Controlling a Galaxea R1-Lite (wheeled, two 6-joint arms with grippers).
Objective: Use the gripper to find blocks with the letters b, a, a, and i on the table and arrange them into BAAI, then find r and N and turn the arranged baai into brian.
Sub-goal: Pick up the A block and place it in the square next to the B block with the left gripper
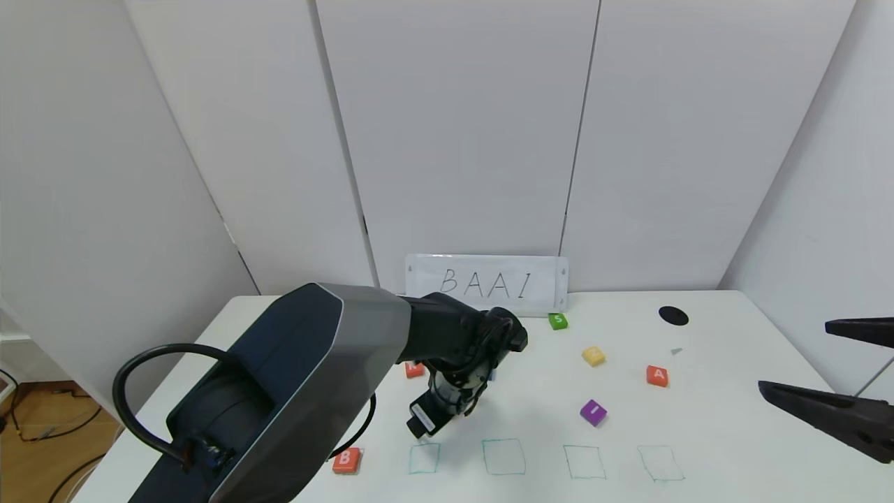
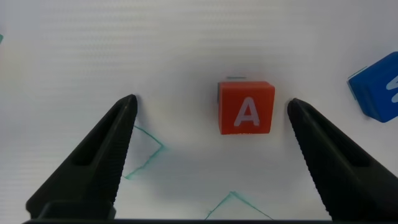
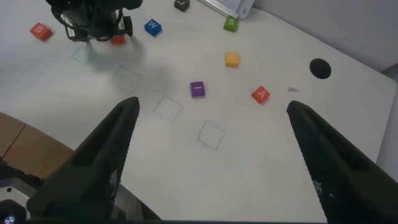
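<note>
My left gripper (image 2: 211, 101) hangs open over the table (image 1: 726, 419). An orange-red A block (image 2: 246, 107) lies between its fingertips, closer to one finger and touching neither. In the head view my left arm (image 1: 447, 363) hides this block. The orange-red B (image 1: 346, 460) lies at the front left. A second A (image 1: 656, 375) and the purple I (image 1: 593, 412) sit to the right. The R (image 1: 414, 369) peeks out behind the arm. No N block is in view. My right gripper (image 1: 796, 356) stays open and empty, high at the right edge.
A row of green drawn squares (image 1: 503, 457) runs along the front. A green S block (image 1: 557, 321), a yellow block (image 1: 594, 355), a blue W block (image 3: 152, 27) and a black disc (image 1: 673, 316) lie farther back. A card reading BAAI (image 1: 487, 283) leans on the wall.
</note>
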